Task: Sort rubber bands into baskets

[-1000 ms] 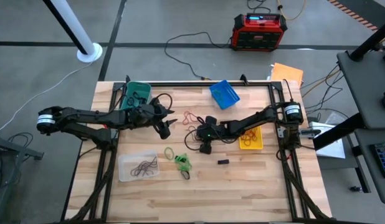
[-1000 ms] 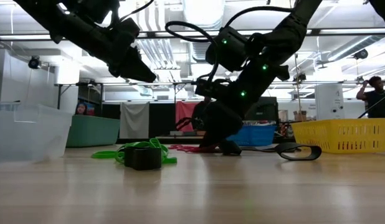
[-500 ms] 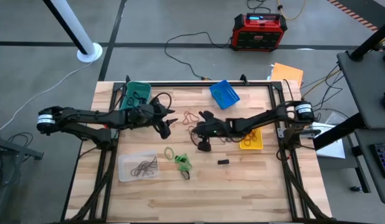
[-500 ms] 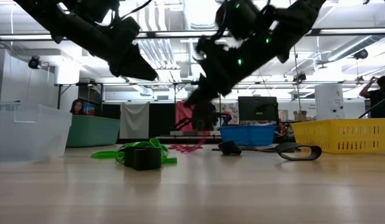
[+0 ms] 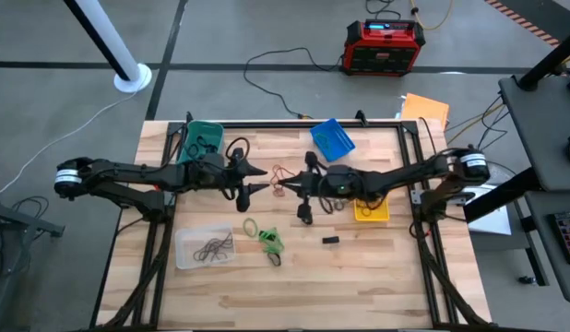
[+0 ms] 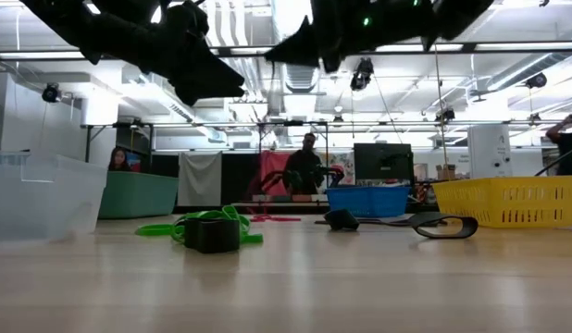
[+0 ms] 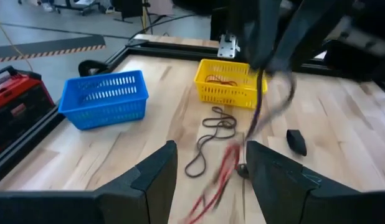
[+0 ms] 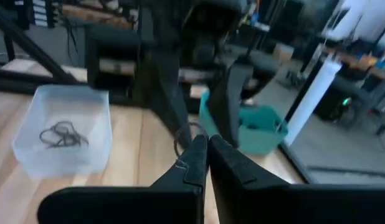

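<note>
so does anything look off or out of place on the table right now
Mostly the blue plastic basket: it sits skewed near the far edge, while the yellow basket and teal-green basket sit roughly square. A wide black rubber band lies alone on the wood among loose rubber bands. Nothing looks damaged.

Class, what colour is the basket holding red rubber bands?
Yellow; the basket shows best in the left wrist view.

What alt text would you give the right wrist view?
The shut right gripper pinches a thin band above the wooden table. Beyond it are a clear basket holding dark bands, and a teal basket.
</note>
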`<state>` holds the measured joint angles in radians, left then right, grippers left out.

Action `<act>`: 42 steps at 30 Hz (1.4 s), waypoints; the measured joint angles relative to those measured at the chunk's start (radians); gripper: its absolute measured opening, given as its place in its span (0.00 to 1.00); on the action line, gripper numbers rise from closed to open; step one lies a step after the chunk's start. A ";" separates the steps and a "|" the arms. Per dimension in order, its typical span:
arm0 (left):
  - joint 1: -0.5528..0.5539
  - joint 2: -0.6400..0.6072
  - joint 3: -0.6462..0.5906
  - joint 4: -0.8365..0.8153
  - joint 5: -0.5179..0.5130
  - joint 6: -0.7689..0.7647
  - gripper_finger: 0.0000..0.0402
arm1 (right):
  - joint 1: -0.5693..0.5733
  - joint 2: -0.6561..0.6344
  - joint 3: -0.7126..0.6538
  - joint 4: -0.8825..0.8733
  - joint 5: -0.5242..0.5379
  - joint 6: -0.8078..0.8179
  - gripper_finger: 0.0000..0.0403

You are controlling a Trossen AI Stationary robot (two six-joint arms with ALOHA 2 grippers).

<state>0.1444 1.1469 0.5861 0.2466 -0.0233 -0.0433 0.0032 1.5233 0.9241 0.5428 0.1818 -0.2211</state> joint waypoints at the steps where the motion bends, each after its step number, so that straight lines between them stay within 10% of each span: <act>1: 0.000 0.000 0.000 0.000 0.000 0.000 0.44 | 0.002 -0.016 0.000 0.002 0.004 -0.009 0.02; 9: 0.000 0.000 0.000 -0.001 -0.009 -0.001 0.44 | 0.012 -0.156 0.003 -0.068 0.357 -0.047 0.02; 15: 0.000 0.000 0.000 0.006 -0.012 -0.002 0.44 | 0.003 -0.143 0.000 -0.273 0.167 0.148 0.02; 20: 0.000 0.000 0.000 0.008 -0.012 -0.021 0.44 | 0.002 -0.143 0.000 -0.268 0.464 0.198 0.02; 24: -0.002 0.006 0.000 0.009 -0.012 -0.035 0.44 | -0.017 -0.145 0.000 -0.221 0.090 0.202 0.02; 42: -0.004 0.219 0.000 0.220 0.101 -0.043 0.45 | -0.014 -0.141 0.001 -0.091 0.061 0.151 0.02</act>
<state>0.1406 1.3657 0.5863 0.4667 0.0780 -0.0863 -0.0113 1.3823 0.9252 0.4516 0.2431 -0.0703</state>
